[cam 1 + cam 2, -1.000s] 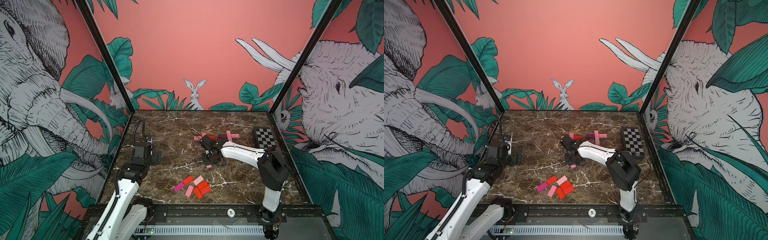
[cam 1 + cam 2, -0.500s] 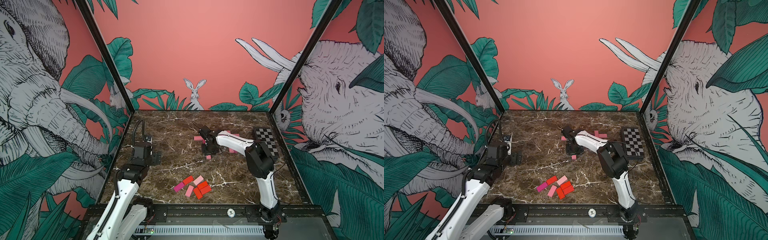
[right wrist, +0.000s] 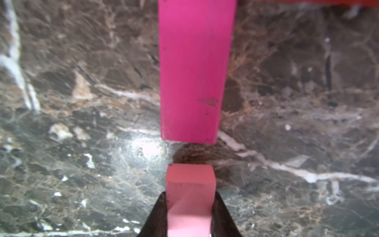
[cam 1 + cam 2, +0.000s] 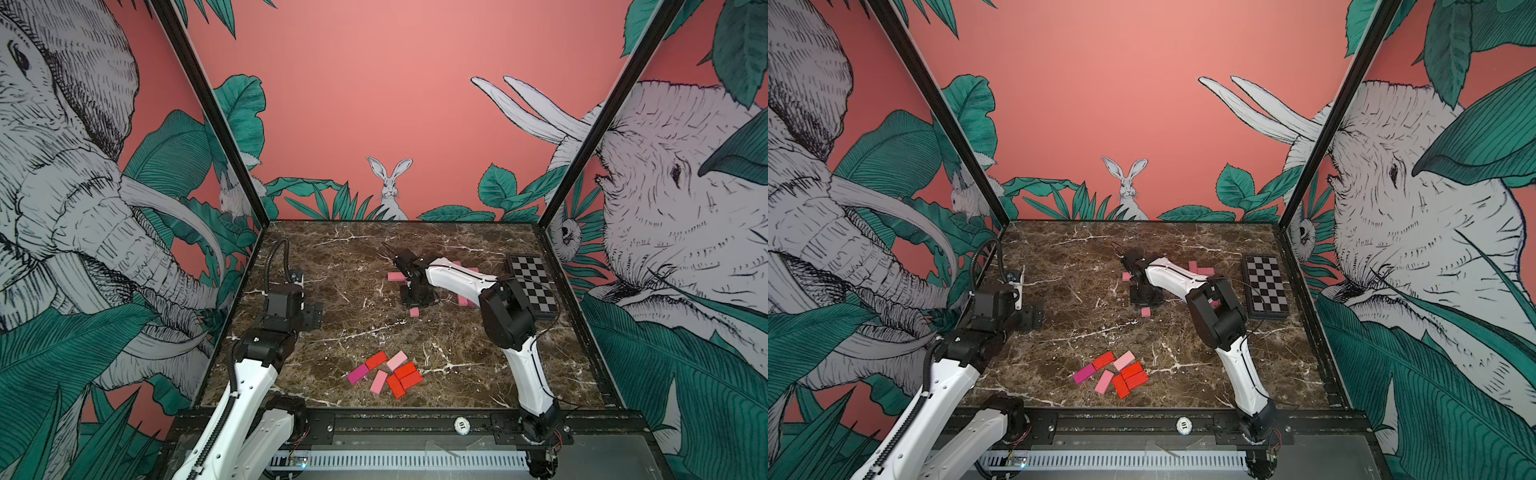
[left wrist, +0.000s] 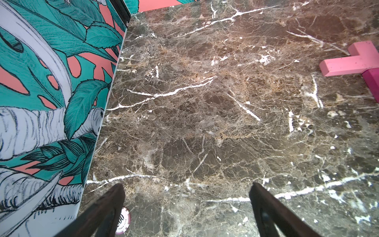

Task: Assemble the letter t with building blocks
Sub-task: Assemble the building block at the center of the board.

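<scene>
My right gripper is shut on a light pink building block, held low over the marble just short of the near end of a magenta block that lies flat. In both top views that gripper points down at mid-table with the pink block's end showing below it. Flat pink blocks lie around it, partly hidden by the arm. A loose pile of red, pink and magenta blocks lies near the front. My left gripper is open and empty at the left.
A black-and-white checkered board lies at the right edge. A poker chip sits by the left finger, close to the left wall. Another chip rests on the front rail. Pink blocks joined at a right angle show far off in the left wrist view.
The right arm's elbow has swung left and the held pink block has shifted a little toward the back. The left arm has not moved.
</scene>
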`<state>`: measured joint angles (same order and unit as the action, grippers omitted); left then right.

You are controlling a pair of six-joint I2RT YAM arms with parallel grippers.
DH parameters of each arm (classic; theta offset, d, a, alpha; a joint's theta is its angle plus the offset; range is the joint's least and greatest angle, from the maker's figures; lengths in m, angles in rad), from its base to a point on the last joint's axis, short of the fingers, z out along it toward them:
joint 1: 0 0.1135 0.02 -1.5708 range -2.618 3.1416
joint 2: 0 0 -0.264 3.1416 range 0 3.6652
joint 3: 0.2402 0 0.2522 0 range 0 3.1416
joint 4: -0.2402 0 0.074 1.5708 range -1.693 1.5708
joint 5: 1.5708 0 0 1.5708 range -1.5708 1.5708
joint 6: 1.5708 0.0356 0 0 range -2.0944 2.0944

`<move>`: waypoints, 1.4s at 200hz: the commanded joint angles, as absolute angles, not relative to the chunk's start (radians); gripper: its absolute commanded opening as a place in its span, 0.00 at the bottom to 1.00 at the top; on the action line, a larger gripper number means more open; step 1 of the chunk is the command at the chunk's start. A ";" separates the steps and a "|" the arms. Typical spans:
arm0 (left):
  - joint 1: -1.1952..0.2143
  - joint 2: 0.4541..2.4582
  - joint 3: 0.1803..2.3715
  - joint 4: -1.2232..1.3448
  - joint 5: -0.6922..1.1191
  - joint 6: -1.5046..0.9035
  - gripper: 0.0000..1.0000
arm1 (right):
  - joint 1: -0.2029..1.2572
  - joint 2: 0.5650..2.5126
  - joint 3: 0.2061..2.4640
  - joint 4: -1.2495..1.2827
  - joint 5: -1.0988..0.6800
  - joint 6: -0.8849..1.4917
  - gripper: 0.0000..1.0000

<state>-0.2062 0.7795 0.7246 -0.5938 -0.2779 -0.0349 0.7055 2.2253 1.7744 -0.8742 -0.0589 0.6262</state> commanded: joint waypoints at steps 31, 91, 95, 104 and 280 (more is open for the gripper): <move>-0.204 0.777 0.739 -0.609 -0.281 -0.048 0.98 | 0.702 2.276 1.812 -0.893 -0.057 0.652 0.31; -0.204 0.778 0.737 -0.610 -0.281 -0.049 0.97 | 0.702 2.299 1.839 -0.929 0.000 0.650 0.33; -0.204 0.779 0.737 -0.610 -0.281 -0.048 0.97 | 0.702 2.300 1.839 -0.930 0.001 0.650 0.33; -0.204 0.780 0.738 -0.610 -0.281 -0.048 0.97 | 0.702 2.302 1.841 -0.931 0.002 0.650 0.33; -0.204 0.785 0.741 -0.610 -0.281 -0.045 0.97 | 0.702 2.341 1.873 -0.920 0.022 0.660 0.33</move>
<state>-0.2062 0.7879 0.7246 -0.5938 -0.2779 -0.0345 0.7059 2.2902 1.8656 -0.9180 0.0021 0.6506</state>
